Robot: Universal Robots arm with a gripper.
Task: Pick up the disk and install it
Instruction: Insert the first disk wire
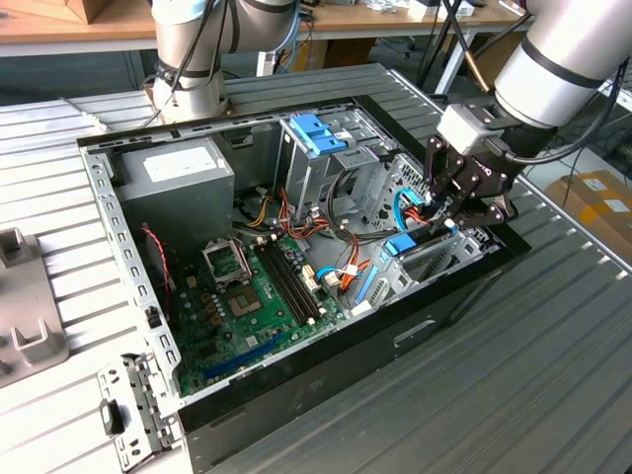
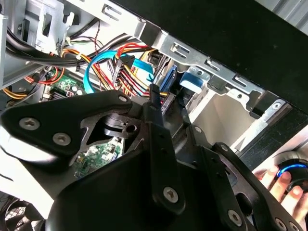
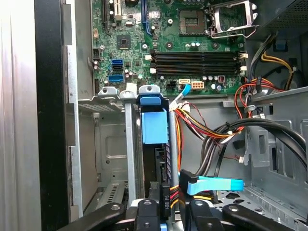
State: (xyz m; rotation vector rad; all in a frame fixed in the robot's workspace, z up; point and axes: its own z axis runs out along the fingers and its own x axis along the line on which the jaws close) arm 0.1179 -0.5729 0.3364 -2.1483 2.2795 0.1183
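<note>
The disk [image 3: 155,126], blue tab uppermost, stands on edge in a metal bay [image 3: 129,144] at the lower centre of the first wrist view, already seated among the slots of the open computer case [image 1: 99,188]. In the exterior view its blue tab [image 1: 399,245] shows right of centre, near the case's right-hand wall. The gripper [image 1: 449,209] hangs just above and to the right of that tab, its black fingers [image 3: 144,214] flanking the disk's connector end at the bottom edge of the first wrist view; whether they are pressing on it or merely beside it cannot be told. A light-blue flat cable [image 3: 211,185] and a bundle of red and yellow wires [image 2: 127,72] crowd the bay. The green motherboard [image 1: 247,296] fills the case's centre, with a grey power supply [image 1: 176,183] at upper left and a blue bracket [image 1: 311,131] atop the upright cage at upper centre.
</note>
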